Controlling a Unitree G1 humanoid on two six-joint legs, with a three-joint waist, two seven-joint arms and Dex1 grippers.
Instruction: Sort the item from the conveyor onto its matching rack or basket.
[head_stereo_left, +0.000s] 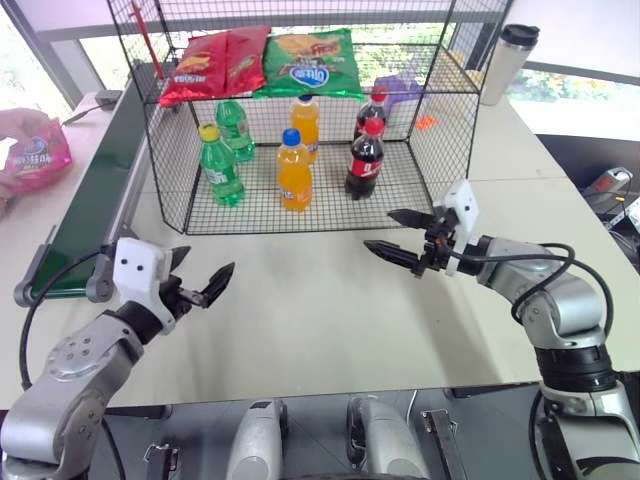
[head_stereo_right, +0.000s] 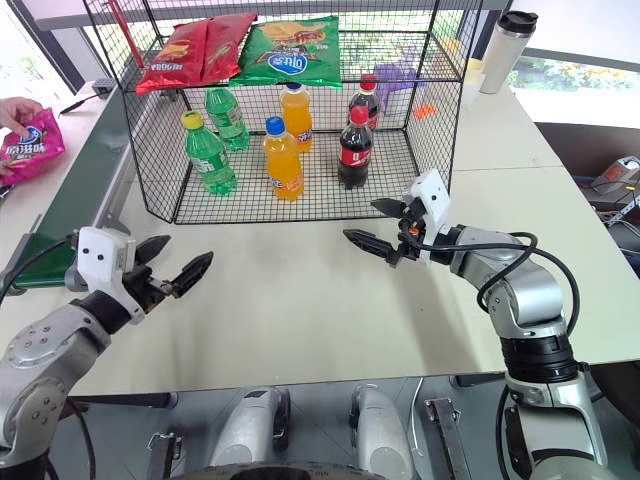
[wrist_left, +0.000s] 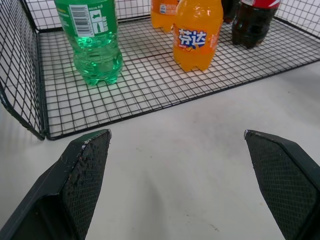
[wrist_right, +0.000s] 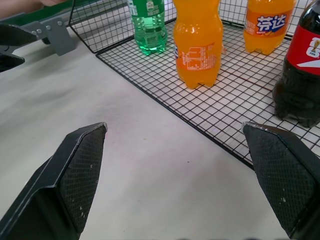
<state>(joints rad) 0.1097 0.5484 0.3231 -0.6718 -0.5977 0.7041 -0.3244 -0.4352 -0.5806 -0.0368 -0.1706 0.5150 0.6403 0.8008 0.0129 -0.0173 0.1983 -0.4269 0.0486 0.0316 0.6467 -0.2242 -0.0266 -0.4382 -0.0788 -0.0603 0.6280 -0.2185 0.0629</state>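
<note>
The item, a shiny pink snack bag (head_stereo_right: 30, 150), is at the far left beyond the conveyor (head_stereo_left: 95, 200), with a person's hand (head_stereo_right: 14, 108) on it. The dark green belt runs along the left side of the black wire rack (head_stereo_left: 440, 130). My left gripper (head_stereo_left: 205, 268) hangs open over the white table near the belt's near end, holding nothing. My right gripper (head_stereo_left: 380, 230) is open and empty too, in front of the rack's right half. In the left wrist view my left gripper (wrist_left: 176, 132) faces the rack's front left corner, and in the right wrist view my right gripper (wrist_right: 174, 125) faces its front edge.
Red chip bags (head_stereo_left: 215, 62) and a green chip bag (head_stereo_left: 310, 60) lie on the rack's upper shelf. Green (head_stereo_left: 220, 165), orange (head_stereo_left: 293, 172) and cola bottles (head_stereo_left: 364, 160) stand on its lower level. A tumbler (head_stereo_left: 508, 62) stands at the back right. Bare table lies between my grippers.
</note>
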